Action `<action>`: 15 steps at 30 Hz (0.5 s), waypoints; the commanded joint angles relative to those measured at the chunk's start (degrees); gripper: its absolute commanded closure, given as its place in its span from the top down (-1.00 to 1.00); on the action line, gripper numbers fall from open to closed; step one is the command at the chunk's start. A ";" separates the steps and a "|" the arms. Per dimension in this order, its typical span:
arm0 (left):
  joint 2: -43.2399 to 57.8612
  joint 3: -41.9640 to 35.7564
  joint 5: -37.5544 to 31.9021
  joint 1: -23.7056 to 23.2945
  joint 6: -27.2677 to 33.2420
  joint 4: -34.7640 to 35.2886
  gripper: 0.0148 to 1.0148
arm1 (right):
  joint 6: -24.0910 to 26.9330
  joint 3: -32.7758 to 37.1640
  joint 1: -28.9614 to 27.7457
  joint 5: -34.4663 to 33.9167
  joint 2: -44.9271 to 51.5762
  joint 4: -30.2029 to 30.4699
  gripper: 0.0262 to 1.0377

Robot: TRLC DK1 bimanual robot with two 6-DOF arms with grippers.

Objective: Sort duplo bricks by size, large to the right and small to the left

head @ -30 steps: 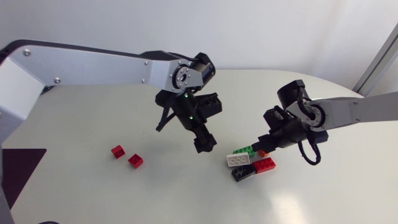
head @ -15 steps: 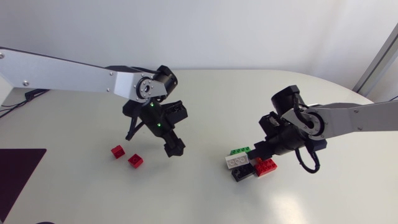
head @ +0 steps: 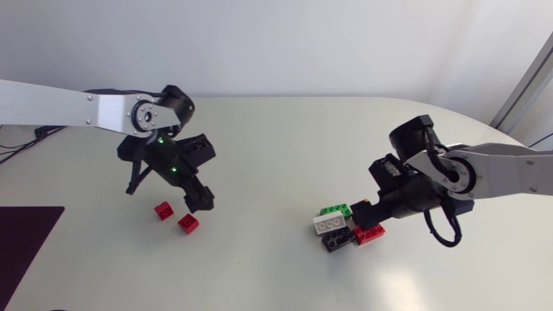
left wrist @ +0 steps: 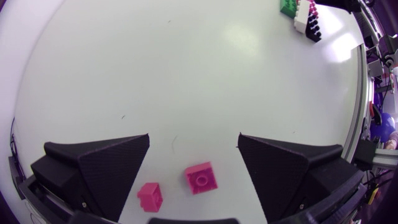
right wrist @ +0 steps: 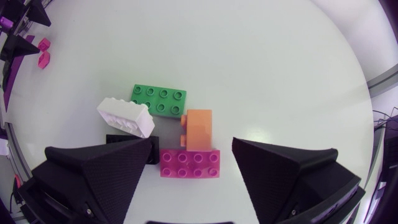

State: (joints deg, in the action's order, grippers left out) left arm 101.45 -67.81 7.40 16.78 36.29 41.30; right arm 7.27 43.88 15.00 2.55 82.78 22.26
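Note:
Two small red bricks (head: 163, 210) (head: 188, 224) lie apart at the left. My left gripper (head: 198, 199) hangs open just above them. In the left wrist view both small bricks (left wrist: 201, 177) (left wrist: 151, 196) sit between the spread fingers (left wrist: 99, 168) of that gripper (left wrist: 194, 142), touching neither. At the right, a green brick (head: 335, 210), a white brick (head: 329, 225), a black brick (head: 337, 241), a large red brick (head: 369, 232) and a small orange brick (right wrist: 198, 129) are packed together. My right gripper (right wrist: 193, 149) stands open over the large red brick (right wrist: 189, 163) and the orange one.
The wide stretch of white table (head: 259, 259) between the two small bricks and the pile holds nothing. The table's curved far edge (head: 449, 108) runs behind my right arm.
My left arm has swung left from the table's middle to above the two small red bricks. My right gripper, shut before, has opened over the pile.

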 commanded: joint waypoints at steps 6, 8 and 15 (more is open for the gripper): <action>-3.19 8.13 -4.15 -7.11 2.64 -4.12 0.94 | 0.38 -1.87 -1.12 -0.26 -5.53 3.14 0.92; -3.63 9.36 -4.85 -8.34 2.64 -5.35 0.94 | 0.82 -2.13 -1.65 -0.26 -6.58 3.49 0.92; -3.80 10.95 -5.99 -12.56 4.66 -7.37 0.94 | 2.22 -3.10 -3.23 0.09 -9.04 4.90 0.92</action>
State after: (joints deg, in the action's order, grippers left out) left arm 98.76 -58.04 1.63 5.61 38.94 34.44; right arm 8.40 42.33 12.34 2.59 74.43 25.89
